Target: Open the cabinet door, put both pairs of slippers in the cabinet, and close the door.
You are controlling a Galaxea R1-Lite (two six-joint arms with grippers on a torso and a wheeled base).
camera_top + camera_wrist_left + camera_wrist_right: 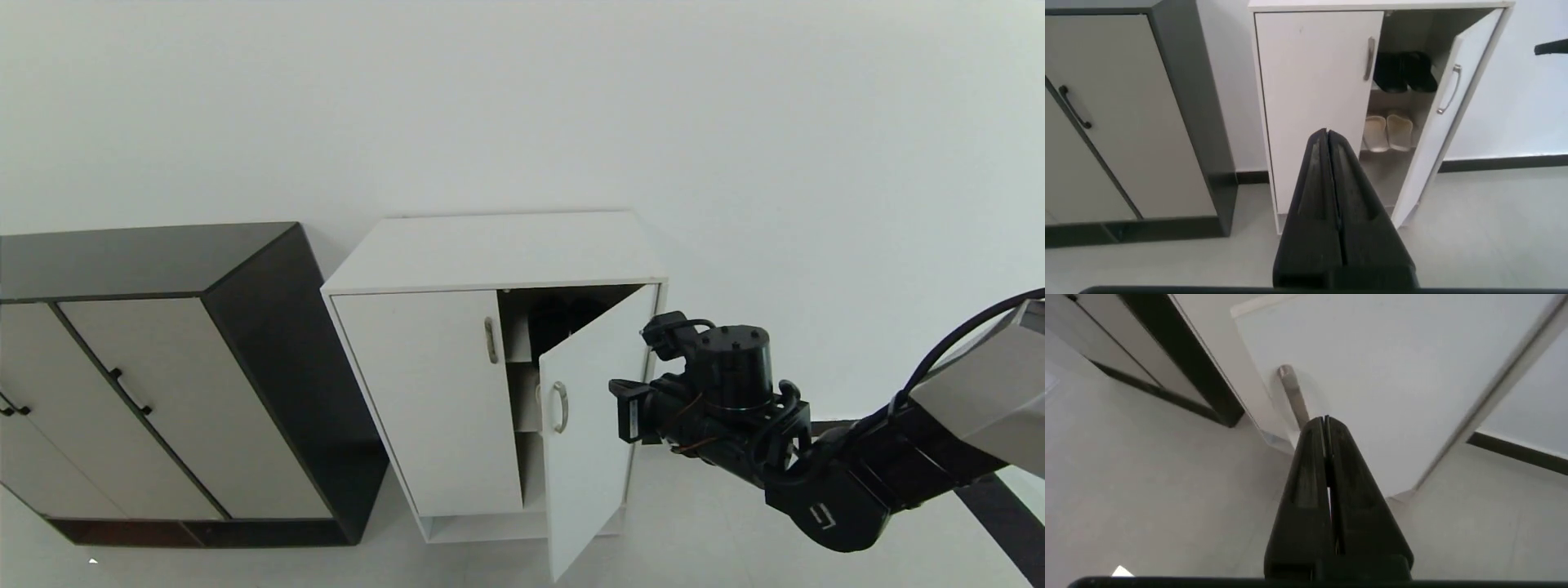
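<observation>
White cabinet [498,249], a smooth matt box of flat panels with square edges, standing on a pale, faintly glossy floor [718,531] against a plain white wall [522,98]. Its left-hand door [424,400] is shut; its right-hand door [584,457] stands ajar, swung out toward the robot. Each door carries a slim, arched metal handle [560,407] set upright near the edge where the doors meet. Inside, a dark pair of slippers [1404,72] lies side by side on the upper shelf, and a pale pair of slippers [1388,132], rounded at the toe, lies on the shelf below. The right gripper [1327,429], black and wedge-shaped, has its two fingers pressed together with nothing between them; its tip sits before the outer face of the open door, near the handle, and contact cannot be told. The left gripper [1327,135], of the same form, is likewise pinched together and empty, held well back from the cabinet. Beside the white cabinet stands a dark cabinet [269,327] with pale doors and black bar pulls
</observation>
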